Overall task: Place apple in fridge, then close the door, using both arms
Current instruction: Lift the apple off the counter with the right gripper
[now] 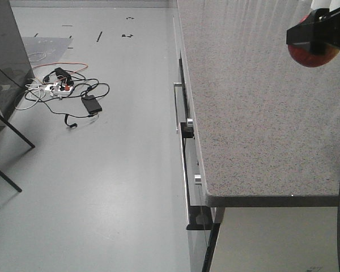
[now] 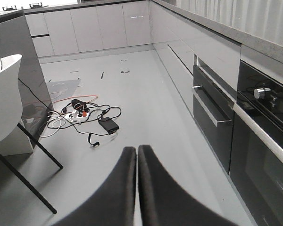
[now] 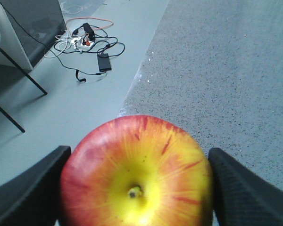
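A red apple with yellow patches (image 3: 137,172) fills the lower half of the right wrist view, its stem end facing the camera. My right gripper (image 3: 139,153) is shut on it, one black finger (image 3: 33,188) on each side. In the front view the right gripper (image 1: 313,41) holds the apple (image 1: 313,56) in the air above the far right of a speckled grey countertop (image 1: 255,113). My left gripper (image 2: 137,153) is shut with nothing in it, pointing over the grey floor. The fridge and its door are out of view.
A tangle of cables with a power strip and adapter (image 1: 68,90) lies on the floor. A plain dark grey panel (image 1: 5,51) and black chair legs (image 1: 11,133) stand at the left. Below the countertop edge are an oven and drawers with metal handles (image 2: 212,108).
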{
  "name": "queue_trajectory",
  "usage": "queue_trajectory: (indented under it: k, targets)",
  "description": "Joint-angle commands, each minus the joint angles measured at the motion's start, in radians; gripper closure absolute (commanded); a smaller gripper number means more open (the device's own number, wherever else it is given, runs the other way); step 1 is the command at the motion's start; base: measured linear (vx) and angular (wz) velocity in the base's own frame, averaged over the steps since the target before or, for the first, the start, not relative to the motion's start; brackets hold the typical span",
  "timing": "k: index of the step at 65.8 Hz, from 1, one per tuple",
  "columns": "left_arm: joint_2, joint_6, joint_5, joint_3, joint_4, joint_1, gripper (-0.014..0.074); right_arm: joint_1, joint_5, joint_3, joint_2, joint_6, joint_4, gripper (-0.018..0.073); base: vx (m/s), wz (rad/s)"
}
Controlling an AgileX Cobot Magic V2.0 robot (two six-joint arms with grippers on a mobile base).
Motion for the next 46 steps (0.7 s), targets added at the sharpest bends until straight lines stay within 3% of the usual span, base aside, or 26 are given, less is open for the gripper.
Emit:
queue_trajectory:
  k: [1,46]
  targets:
    - [-0.007,-0.009,-0.072,0.015,0.002,0.002,0.0603,0.0,-0.063,-0.029,-0.039,-0.006,0.023,0.0387,0.0,0.0]
    - [-0.007,-0.009,-0.072,0.015,0.002,0.002,0.0603,0.0,-0.063,-0.029,-0.039,-0.006,0.023,0.0387,0.0,0.0]
